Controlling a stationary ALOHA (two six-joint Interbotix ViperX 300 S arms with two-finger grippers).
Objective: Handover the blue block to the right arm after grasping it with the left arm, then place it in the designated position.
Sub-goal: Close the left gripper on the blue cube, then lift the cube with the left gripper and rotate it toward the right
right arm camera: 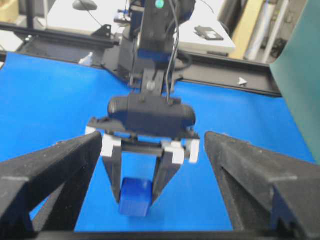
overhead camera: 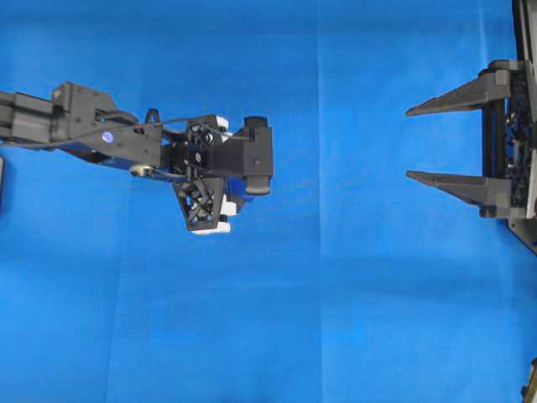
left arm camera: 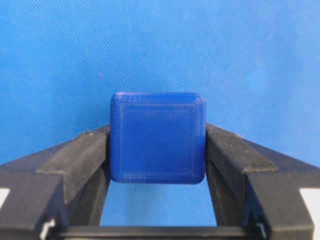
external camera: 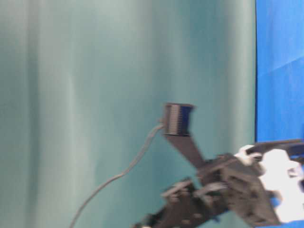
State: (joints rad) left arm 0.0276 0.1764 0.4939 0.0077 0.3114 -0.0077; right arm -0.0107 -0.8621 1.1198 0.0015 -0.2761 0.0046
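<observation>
The blue block [left arm camera: 158,137] is a small dark blue cube, pinched on both sides by the black fingers [left arm camera: 80,155] of my left gripper [left arm camera: 158,150]. From the right wrist view, the left gripper [right arm camera: 136,190] points down at a slant with the block [right arm camera: 135,196] between its tips, at or just above the cloth. From overhead the left gripper [overhead camera: 216,175] is left of centre and its wrist hides the block. My right gripper [overhead camera: 409,143] waits at the right edge, open wide and pointing left with nothing in it. Its fingers [right arm camera: 55,165] frame the left arm.
A bright blue cloth [overhead camera: 336,319] covers the table. A black frame rail [right arm camera: 225,62] and desks lie beyond the far edge. A green screen [external camera: 95,95] fills the table-level view, with the left arm [external camera: 228,190] at its lower right.
</observation>
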